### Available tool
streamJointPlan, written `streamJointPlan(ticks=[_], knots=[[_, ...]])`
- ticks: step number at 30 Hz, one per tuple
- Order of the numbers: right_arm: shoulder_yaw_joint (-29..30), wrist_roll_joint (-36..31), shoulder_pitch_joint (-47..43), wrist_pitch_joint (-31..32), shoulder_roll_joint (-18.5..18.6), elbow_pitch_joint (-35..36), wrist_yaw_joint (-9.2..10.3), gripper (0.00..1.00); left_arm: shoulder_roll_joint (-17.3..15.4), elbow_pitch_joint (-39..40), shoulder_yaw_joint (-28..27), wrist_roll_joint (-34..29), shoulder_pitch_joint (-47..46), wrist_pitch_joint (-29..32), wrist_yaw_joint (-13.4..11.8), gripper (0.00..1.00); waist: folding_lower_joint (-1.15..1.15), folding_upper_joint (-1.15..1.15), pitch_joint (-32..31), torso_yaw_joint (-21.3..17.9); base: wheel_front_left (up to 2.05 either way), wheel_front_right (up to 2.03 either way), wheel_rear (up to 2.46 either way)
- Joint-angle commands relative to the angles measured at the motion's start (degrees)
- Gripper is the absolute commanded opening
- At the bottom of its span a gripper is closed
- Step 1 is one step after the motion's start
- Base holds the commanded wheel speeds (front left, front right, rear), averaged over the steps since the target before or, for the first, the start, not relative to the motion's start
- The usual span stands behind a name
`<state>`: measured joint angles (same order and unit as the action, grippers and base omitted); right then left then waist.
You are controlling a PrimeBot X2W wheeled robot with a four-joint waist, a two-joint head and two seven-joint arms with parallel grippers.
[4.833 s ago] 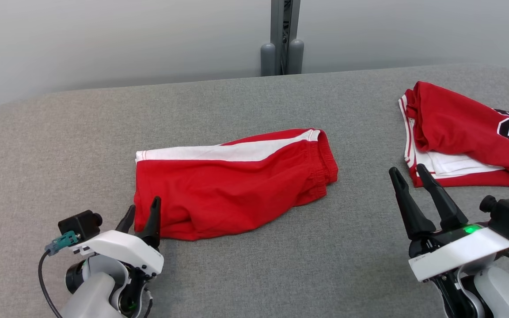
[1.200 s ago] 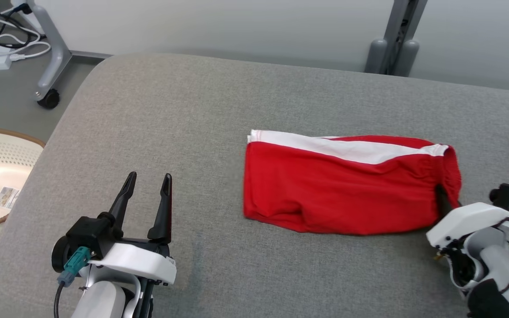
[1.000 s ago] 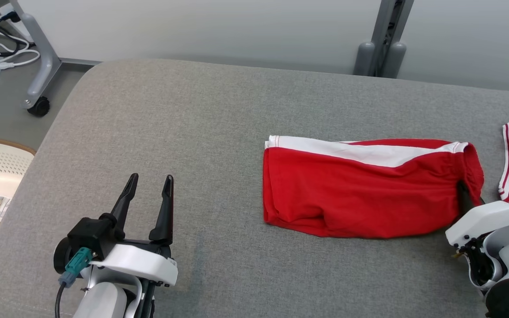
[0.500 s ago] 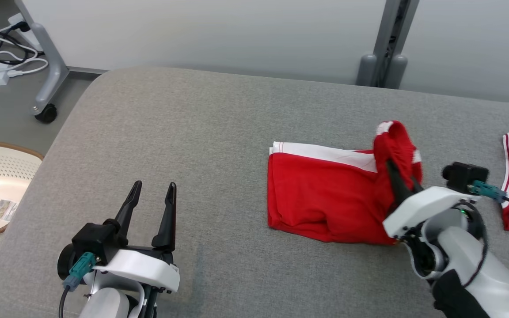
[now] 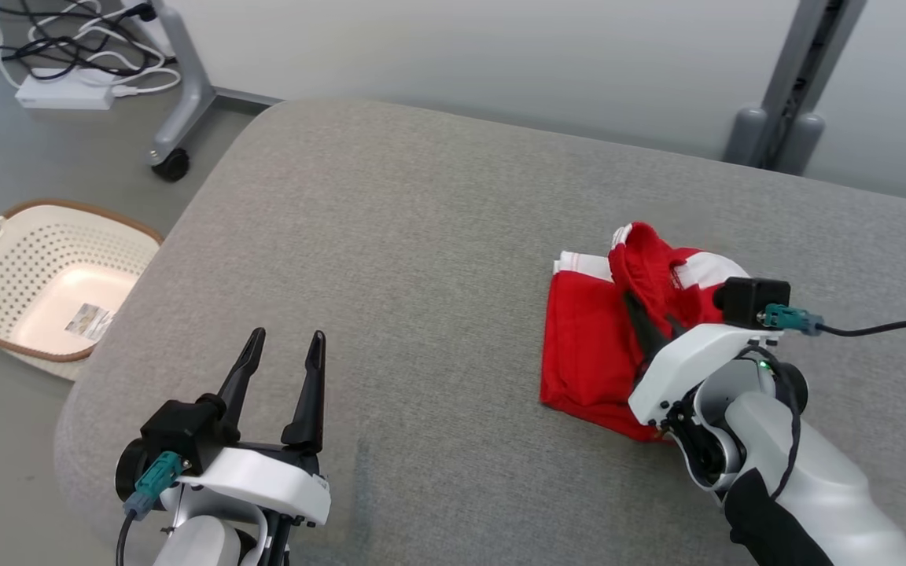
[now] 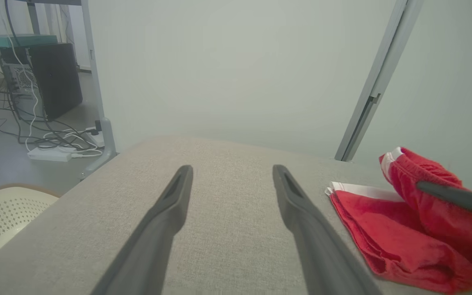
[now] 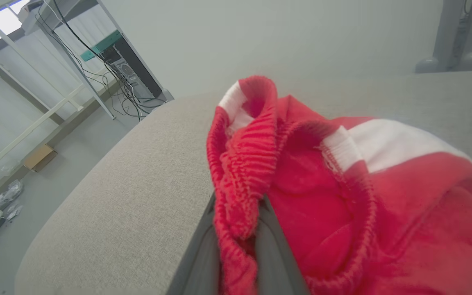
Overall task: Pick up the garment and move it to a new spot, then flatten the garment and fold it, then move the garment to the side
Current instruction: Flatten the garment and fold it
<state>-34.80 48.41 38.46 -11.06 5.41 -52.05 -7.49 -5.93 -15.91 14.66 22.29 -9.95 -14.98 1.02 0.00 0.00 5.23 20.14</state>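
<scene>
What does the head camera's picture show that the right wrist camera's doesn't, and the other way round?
Head view adds: the open left gripper, a perforated laundry basket on the floor, and the right gripper seen from outside.
Right wrist view adds: a close look at the elastic waistband of the red shorts pinched between its fingers, and a brown box on the floor.
Both: the shorts, the grey table, a grey post.

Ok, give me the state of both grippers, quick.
Left gripper: open, holding nothing.
Right gripper: shut on the red shorts.
</scene>
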Motion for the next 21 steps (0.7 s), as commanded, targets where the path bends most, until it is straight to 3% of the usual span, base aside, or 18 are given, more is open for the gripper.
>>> streamJointPlan(ticks=[1, 7, 9, 11, 12, 13, 21], knots=[[-0.3, 0.2, 0.6, 1.0, -0.2, -1.3, -0.02, 0.00, 0.0, -0.4, -0.1, 0.5, 0.0, -0.2, 0.2, 1.00, 0.00, 0.00, 0.2, 1.2, 0.00, 0.00, 0.00], [-2.1, 1.2, 1.5, 1.9, -1.5, -4.5, -0.02, 0.00, 0.2, -0.3, -0.2, 0.4, -0.4, -0.2, 0.3, 1.00, 0.00, 0.00, 0.4, 2.3, 0.00, 0.00, 0.00], [-2.6, 1.5, 1.8, 2.1, -1.8, -5.6, -0.02, 0.09, 0.2, -0.4, -0.3, 0.4, -0.5, -0.2, 0.3, 1.00, 0.00, 0.00, 0.5, 2.4, 0.00, 0.00, 0.00], [-3.2, 1.9, 2.2, 2.3, -2.0, -6.6, -0.02, 0.43, 0.2, -0.6, -0.4, 0.5, -0.5, -0.2, 0.3, 1.00, 0.00, 0.00, 0.5, 2.4, 0.00, 0.00, 0.00], [-3.5, 2.1, 2.4, 2.2, -2.1, -7.0, -0.02, 0.80, 0.2, -0.7, -0.4, 0.5, -0.5, -0.2, 0.3, 1.00, 0.00, 0.00, 0.5, 2.3, 0.00, 0.00, 0.00], [-3.8, 2.2, 2.5, 2.1, -2.2, -7.2, -0.02, 1.00, 0.2, -0.7, -0.4, 0.5, -0.5, -0.2, 0.3, 1.00, 0.00, 0.00, 0.5, 2.2, 0.00, 0.00, 0.00], [-6.2, 4.8, 2.0, 0.2, -2.3, -4.6, -0.02, 1.00, -0.1, -0.4, -0.9, 0.1, -0.5, -0.2, 0.1, 1.00, 0.00, 0.00, -0.3, 0.6, 0.00, 0.00, 0.00]])
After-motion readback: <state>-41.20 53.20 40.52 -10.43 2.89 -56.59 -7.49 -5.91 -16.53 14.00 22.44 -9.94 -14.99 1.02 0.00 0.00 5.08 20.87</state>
